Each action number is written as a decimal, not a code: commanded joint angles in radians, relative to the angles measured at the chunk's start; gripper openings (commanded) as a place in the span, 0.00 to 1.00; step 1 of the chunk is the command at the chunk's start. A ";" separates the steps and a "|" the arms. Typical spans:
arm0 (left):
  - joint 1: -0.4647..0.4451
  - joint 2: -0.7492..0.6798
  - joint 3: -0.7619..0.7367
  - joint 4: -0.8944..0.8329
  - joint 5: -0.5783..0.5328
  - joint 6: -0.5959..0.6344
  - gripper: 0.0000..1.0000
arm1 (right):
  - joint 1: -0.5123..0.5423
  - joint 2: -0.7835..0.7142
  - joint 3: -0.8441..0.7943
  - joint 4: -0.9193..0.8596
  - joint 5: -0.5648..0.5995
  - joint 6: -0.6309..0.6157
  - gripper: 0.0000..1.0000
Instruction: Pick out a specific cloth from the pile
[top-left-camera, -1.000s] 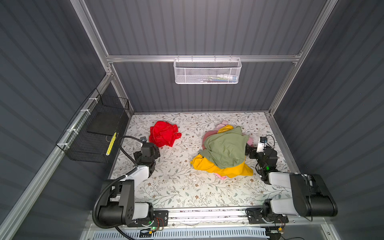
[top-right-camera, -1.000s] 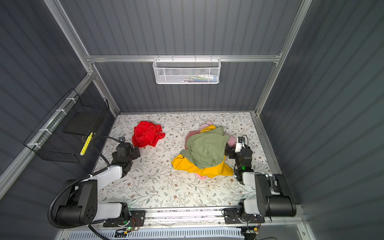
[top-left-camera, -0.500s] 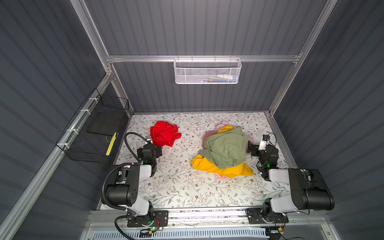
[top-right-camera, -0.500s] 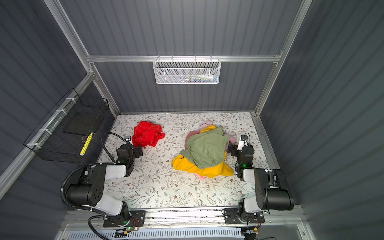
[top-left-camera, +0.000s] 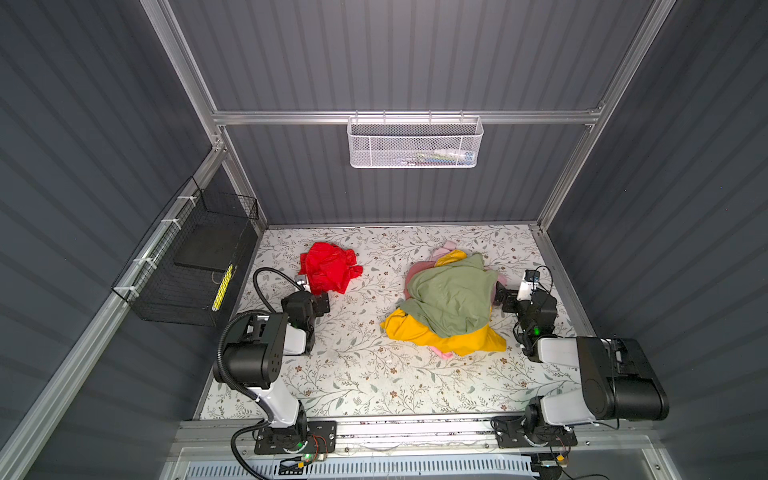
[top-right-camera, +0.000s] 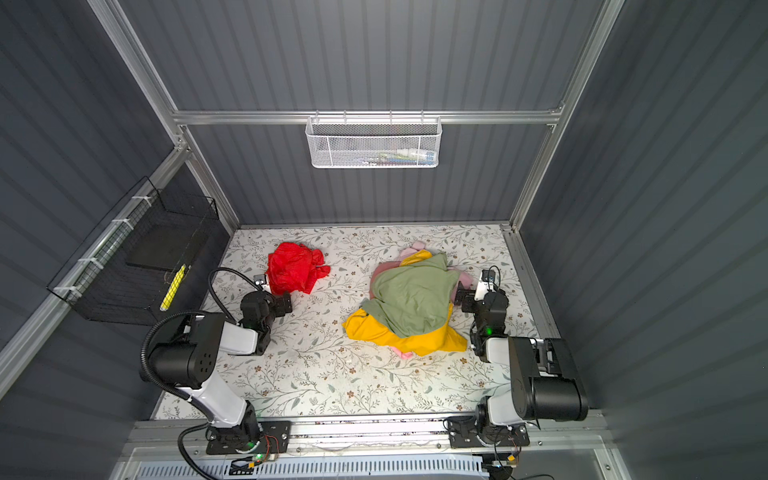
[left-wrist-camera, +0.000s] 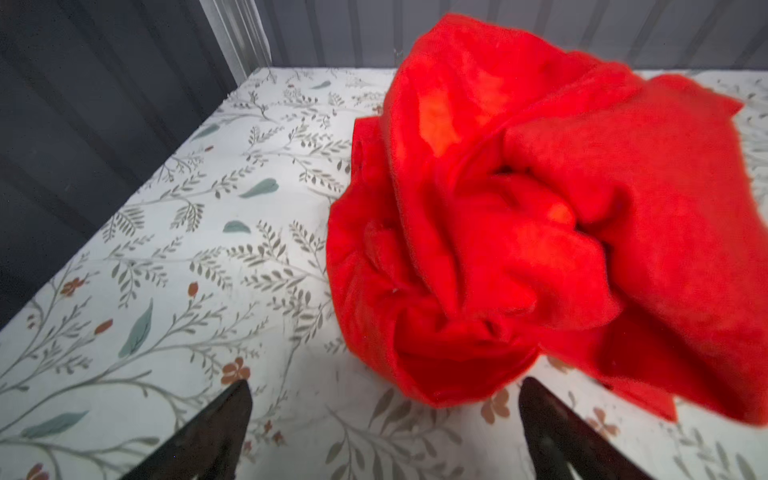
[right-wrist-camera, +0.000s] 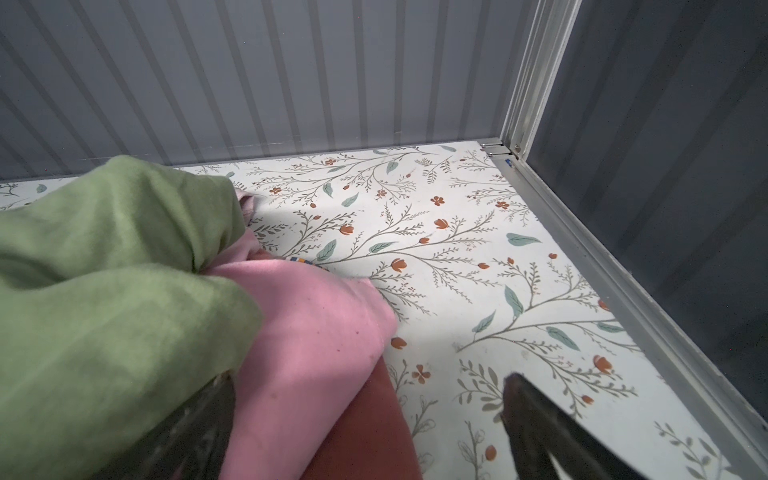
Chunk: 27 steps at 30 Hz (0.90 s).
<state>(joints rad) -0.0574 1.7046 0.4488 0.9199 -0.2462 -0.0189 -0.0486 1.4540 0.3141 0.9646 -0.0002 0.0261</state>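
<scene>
Lying just beyond left tool (left-wrist-camera: 384, 388), cloth (left-wrist-camera: 519, 216)

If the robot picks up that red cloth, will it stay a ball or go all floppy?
Probably floppy: the red cloth lies crumpled in soft, loose folds, so it would likely droop and unfurl when lifted. Paler orange patches suggest light shines through, so it seems thin and light.

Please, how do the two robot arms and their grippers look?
The left arm and the right arm have thick black joints and white links. A ribbed black hose loops along the left arm; thin black wires run by the right wrist. The left gripper and right gripper have dark pointed fingers.
</scene>
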 joint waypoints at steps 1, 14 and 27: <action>-0.001 0.002 0.017 -0.017 0.026 0.007 1.00 | -0.005 0.005 0.011 0.008 -0.007 0.012 0.99; -0.003 0.011 0.017 0.004 0.020 0.011 1.00 | -0.009 0.008 0.016 0.002 -0.021 0.015 0.99; -0.002 0.011 0.019 -0.001 0.022 0.011 1.00 | -0.010 0.007 0.016 0.003 -0.021 0.015 0.99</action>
<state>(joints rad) -0.0574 1.7050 0.4549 0.9192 -0.2337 -0.0185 -0.0540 1.4540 0.3145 0.9642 -0.0132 0.0334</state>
